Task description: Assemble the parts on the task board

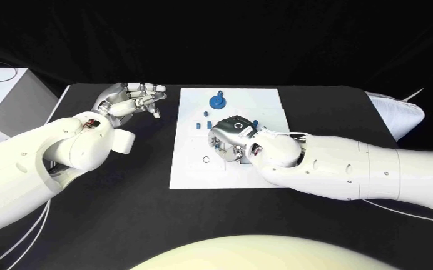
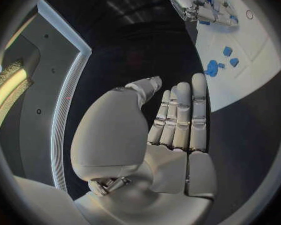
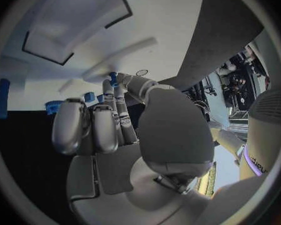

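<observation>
Nearest, right hand (image 1: 233,140) reaches over the white task board (image 1: 194,176), seemingly pinching a small blue part (image 3: 113,77). Light, stiff parts want fingertip holds. Farther left, left hand (image 1: 134,100) hovers above the bench, fingers spread, empty.
</observation>
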You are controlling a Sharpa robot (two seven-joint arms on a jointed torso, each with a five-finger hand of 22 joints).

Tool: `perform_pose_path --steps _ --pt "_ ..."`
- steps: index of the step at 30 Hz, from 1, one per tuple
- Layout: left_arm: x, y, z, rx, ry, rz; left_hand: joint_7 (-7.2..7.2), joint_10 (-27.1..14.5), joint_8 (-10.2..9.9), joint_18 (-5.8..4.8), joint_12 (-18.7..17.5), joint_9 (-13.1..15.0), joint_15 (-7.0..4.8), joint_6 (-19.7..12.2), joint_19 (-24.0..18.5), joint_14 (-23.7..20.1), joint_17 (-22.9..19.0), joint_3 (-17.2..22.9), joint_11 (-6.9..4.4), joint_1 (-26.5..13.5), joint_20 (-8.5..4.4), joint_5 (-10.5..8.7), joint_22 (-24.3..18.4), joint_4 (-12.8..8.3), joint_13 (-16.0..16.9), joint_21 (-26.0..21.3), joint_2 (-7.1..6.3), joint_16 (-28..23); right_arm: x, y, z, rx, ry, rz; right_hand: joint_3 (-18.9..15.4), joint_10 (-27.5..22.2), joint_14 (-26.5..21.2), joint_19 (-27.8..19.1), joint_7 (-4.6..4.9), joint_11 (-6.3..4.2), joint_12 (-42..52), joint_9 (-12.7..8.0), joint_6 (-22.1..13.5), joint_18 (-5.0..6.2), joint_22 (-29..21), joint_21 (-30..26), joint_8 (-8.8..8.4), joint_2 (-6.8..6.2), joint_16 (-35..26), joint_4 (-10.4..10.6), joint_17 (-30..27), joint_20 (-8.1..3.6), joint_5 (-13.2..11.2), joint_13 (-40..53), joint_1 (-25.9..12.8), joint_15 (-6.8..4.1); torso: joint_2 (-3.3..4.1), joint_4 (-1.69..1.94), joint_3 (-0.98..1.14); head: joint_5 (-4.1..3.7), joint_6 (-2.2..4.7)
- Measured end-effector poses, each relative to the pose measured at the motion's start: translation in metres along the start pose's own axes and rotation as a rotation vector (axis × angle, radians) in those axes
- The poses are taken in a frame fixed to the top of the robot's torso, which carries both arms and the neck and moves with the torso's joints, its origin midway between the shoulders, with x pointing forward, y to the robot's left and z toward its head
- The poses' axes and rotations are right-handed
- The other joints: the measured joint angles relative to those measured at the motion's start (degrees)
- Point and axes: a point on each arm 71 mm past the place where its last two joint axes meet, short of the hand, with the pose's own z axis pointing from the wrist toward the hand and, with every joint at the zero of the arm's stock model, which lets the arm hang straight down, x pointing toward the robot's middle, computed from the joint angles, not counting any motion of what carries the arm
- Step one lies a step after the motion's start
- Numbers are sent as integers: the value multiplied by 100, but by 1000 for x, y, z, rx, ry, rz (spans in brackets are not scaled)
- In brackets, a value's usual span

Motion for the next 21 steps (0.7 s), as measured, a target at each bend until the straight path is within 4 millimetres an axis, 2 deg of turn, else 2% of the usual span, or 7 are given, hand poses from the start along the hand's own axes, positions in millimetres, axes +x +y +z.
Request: perform_pose_path --steps 2,4,6,9,11,21 --pt "0 0 0 0 0 0 0 0 0 0 0 0 0 0 0 0 0 0 0 0 0 0 0 0 0 0 0 0 0 -1 0 2 -2 4 -23 -101 -7 -53 51 -24 -20 -27 -137 0 -152 -164 -81 -69 -29 24 -111 43 2 -34 -61 79 0 0 0 -4 3" --pt "0 0 0 0 -1 0 0 0 0 0 0 0 0 0 0 0 0 0 0 10 0 0 0 0 0 0 11 0 1 -1 -1 2 0 8 -46 -440 8 -217 125 67 -2 -45 -230 1 -545 -569 -153 -157 -226 47 -412 92 12 -136 -73 130 0 0 1 -5 6" --pt "0 0 0 -1 -1 0 0 0 0 0 0 0 0 0 0 0 0 0 0 28 0 0 -5 0 0 -23 28 0 3 -1 -2 1 1 14 -59 -583 -4 -258 133 106 2 -58 -312 2 -668 -702 -186 -209 -291 60 -515 134 12 -179 -77 143 0 0 2 -5 9" --pt "0 0 0 -1 -1 -1 0 0 0 0 0 -1 0 0 0 0 0 0 0 28 0 0 -5 0 0 -23 28 0 4 -1 -3 2 -1 20 -158 -795 -1 -311 138 136 -20 -73 -387 1 -854 -905 -238 -215 -381 68 -668 145 12 -216 -70 161 3 1 2 -8 12" --pt "0 0 0 -1 -1 -1 0 0 0 0 0 -1 0 0 0 0 0 0 0 28 0 0 -5 0 0 -23 28 0 3 -2 -3 2 -5 23 -264 -942 9 -359 148 147 -20 -92 -437 92 -1000 -1068 -297 -237 -461 69 -795 153 12 -220 -48 171 4 3 2 -9 12" --pt "-1 0 0 -3 -3 -1 0 1 0 0 0 4 0 0 0 0 0 0 0 28 0 0 -5 0 1 -23 28 0 2 -5 -5 10 -29 37 -531 -1125 -12 -358 126 151 -20 -125 -495 92 -1176 -1261 -358 -198 -534 102 -977 153 12 -220 36 192 7 4 2 -13 24"
